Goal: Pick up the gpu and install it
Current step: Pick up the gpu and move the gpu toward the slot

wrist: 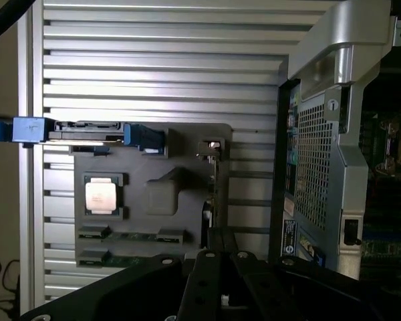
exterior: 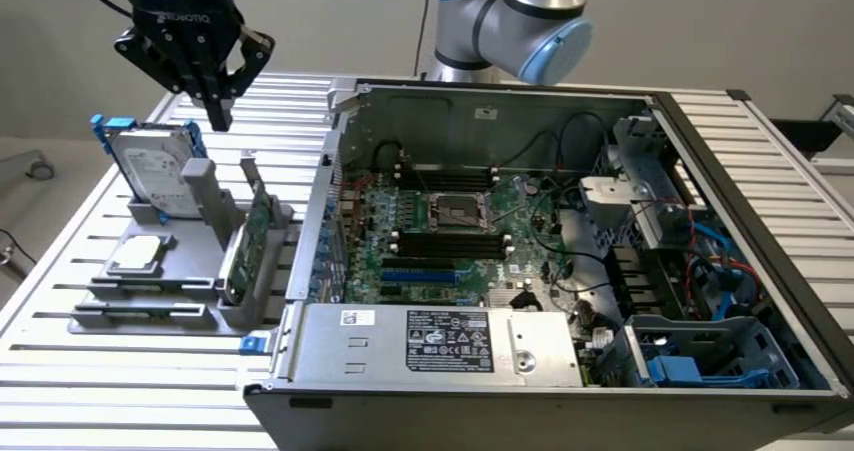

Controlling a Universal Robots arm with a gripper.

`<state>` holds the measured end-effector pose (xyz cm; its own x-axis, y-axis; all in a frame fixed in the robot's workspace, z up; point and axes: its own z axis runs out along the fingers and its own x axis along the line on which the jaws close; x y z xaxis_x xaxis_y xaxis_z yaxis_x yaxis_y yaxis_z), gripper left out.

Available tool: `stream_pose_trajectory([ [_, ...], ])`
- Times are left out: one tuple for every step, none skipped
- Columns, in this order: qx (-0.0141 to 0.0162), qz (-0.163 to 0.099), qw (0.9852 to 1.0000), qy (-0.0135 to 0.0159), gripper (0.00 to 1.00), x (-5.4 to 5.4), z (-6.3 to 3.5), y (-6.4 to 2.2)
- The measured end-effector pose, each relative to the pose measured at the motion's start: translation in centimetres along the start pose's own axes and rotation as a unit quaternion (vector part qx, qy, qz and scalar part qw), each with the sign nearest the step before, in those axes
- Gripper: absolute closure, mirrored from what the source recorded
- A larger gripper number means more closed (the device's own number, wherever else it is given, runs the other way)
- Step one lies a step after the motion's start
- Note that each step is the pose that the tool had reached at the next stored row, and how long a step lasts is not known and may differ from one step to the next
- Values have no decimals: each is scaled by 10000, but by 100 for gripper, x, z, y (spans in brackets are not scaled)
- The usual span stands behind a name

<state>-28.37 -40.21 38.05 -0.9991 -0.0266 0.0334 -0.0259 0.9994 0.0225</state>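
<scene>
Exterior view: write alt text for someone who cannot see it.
The shut, empty gripper hangs above a grey holder where the gpu stands on edge beside a hard drive. On the exterior view's right, an open computer case shows its motherboard.

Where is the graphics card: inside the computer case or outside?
Outside. The graphics card stands on edge in the grey holder beside the case.
</scene>
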Motion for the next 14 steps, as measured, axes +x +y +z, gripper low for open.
stream_pose_trajectory([
  [0,1,10000,0,89,0,0,0],
  [0,1,10000,0,89,0,0,0],
  [0,1,10000,0,89,0,0,0],
  [0,1,10000,0,89,0,0,0],
  [0,1,10000,0,89,0,0,0],
  [0,1,10000,0,89,0,-1,0],
  [0,1,10000,0,89,0,-1,0],
  [0,1,10000,0,89,0,0,0],
  [0,1,10000,0,89,0,0,0],
  [0,1,10000,0,89,0,-1,0],
  [0,1,10000,0,89,0,0,0],
  [0,1,10000,0,86,1,0,0],
  [0,1,10000,0,86,0,0,0],
  [0,1,10000,0,67,0,0,0],
])
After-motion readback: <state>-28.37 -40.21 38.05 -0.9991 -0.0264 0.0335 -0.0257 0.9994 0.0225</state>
